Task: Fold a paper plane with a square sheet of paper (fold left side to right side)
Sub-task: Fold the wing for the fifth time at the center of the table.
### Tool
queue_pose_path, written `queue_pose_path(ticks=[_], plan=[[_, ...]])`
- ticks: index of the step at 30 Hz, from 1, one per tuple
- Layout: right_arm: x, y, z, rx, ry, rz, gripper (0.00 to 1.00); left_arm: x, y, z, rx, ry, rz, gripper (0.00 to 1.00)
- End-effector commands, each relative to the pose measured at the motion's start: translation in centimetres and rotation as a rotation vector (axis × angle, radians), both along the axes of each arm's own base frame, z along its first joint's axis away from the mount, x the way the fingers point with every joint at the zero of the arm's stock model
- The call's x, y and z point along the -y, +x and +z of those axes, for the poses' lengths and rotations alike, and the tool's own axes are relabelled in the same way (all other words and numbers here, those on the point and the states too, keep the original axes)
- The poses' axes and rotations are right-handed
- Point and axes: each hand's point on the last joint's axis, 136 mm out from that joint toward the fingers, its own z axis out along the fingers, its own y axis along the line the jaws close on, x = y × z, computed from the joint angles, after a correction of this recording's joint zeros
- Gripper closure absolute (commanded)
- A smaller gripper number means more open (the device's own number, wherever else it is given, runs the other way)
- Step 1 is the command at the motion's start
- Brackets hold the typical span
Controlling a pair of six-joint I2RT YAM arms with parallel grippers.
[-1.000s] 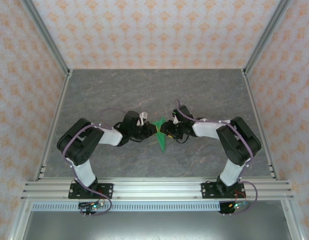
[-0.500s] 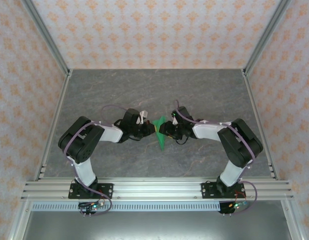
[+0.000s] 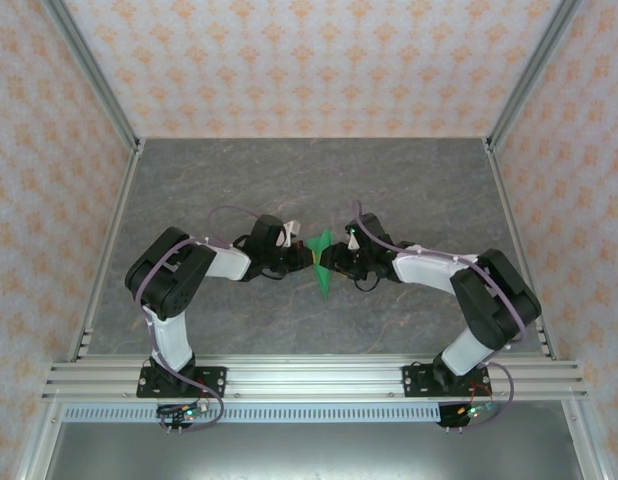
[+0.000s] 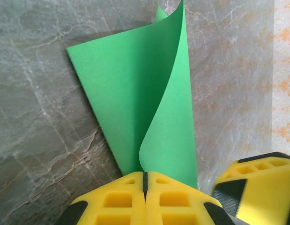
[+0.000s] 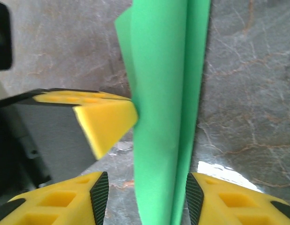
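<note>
**L gripper** (image 4: 145,174): jaws closed flat, at the middle of the paper plane (image 4: 135,93). **R gripper** (image 5: 146,194): jaws apart, one each side of the plane. We see the plane, one flap curling up, on the grey table (image 3: 239,180) between both grippers, w/ its tip toward the arm bases.

The green paper (image 3: 324,270) is seen folded into a narrow, tapering wedge, its point turned toward the near edge of the grey table (image 3: 219,180). One flap is curled upward rather than pressed flat. The paper is found near the table's middle.
</note>
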Motion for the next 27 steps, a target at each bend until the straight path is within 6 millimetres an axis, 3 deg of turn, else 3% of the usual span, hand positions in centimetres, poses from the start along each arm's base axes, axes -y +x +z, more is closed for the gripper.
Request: queue_pose_path(ticks=[1,10,19,27], plan=[[-0.2,1.1,1.7,0.033,0.084,-0.031,0.5,0.0,0.4,-0.1,0.008,0.015,-0.017,1.0],[-1.2,4.2,3.2,0.063,0.155,-0.046,0.53,0.0,0.4,-0.5,0.0,0.025,-0.016,1.0],[-2.7,5.8,2.0,0.033,0.168,-0.032,0.54,-0.1,0.4,-0.8,-0.004,0.035,-0.015,1.0],[-2.2,6.0,0.2,0.011,0.083,-0.025,0.54,-0.3,0.3,-1.1,-0.006,0.05,-0.017,1.0]])
